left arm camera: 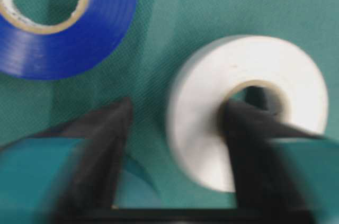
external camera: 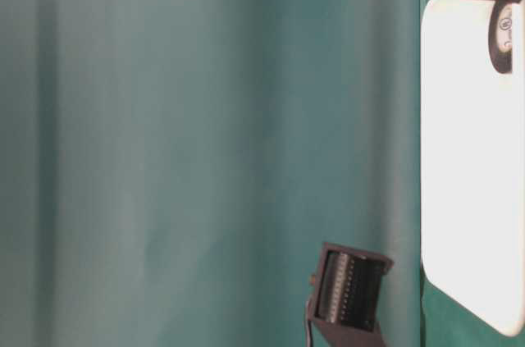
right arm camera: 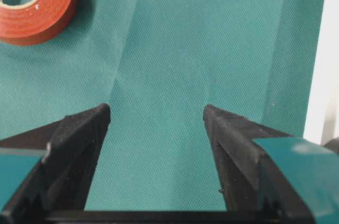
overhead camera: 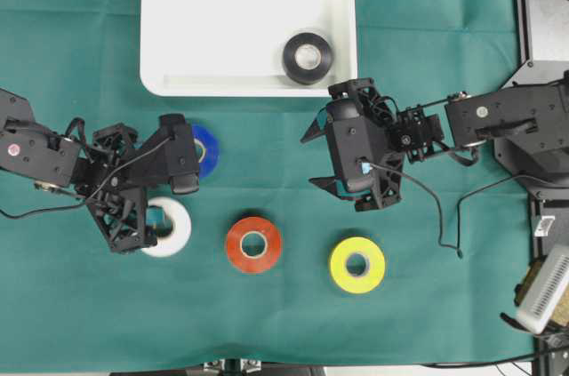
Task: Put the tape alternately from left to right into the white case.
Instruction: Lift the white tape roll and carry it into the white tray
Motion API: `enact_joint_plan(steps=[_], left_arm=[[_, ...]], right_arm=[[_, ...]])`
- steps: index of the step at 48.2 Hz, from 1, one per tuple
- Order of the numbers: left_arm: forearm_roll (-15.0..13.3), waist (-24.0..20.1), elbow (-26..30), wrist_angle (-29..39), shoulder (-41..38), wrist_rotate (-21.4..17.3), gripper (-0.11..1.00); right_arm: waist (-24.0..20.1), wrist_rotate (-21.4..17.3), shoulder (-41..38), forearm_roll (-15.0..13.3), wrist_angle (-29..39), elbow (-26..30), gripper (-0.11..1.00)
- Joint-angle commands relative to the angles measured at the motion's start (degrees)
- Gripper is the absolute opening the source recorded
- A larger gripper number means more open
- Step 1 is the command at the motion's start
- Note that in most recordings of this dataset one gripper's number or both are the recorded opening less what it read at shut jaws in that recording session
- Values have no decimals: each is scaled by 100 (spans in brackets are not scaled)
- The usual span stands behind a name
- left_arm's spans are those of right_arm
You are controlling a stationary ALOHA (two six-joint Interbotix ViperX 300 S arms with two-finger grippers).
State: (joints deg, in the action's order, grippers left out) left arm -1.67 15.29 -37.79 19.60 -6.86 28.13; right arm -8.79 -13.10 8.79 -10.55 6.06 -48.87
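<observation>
while blurred, left jaws seemingly clamped on white tape (left arm camera: 233, 97), 1 finger in its core; right jaws apart.

In the overhead view the white case (overhead camera: 178, 56) lies at the upper middle, with one tape roll (overhead camera: 308, 58) in its lower right corner. Below it four rolls lie on the cloth (overhead camera: 71, 29), in a loose row from left to right.

Overhead looks straight down; wrist views hover close; both wrist views share the blue roll (left arm camera: 69, 23).
</observation>
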Motion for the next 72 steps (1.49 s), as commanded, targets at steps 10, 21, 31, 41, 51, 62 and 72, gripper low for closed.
enact_joint_plan(steps=[10, 21, 31, 41, 51, 62, 72], left_arm=[[0, 62, 158, 132, 88, -26, -2], [9, 62, 158, 132, 158, -35, -2], [9, 62, 193, 132, 343, -35, -2], [9, 176, 360, 132, 536, -53, -2], [18, 220, 492, 237, 712, -70, -2], [35, 44, 466, 290, 809, -123, -2], [35, -413, 457, 290, 914, -563, -2]], right_arm=[[-9, -9, 53, -9, -35, 44, 75], [-9, -9, 44, -9, -35, 44, 75], [-9, -9, 53, -9, -35, 44, 75], [-9, -9, 53, -9, -35, 44, 75], [-9, -9, 53, -18, -35, 35, 75], [-9, -9, 53, -9, -35, 44, 75], [-9, -9, 53, -9, -35, 44, 75]])
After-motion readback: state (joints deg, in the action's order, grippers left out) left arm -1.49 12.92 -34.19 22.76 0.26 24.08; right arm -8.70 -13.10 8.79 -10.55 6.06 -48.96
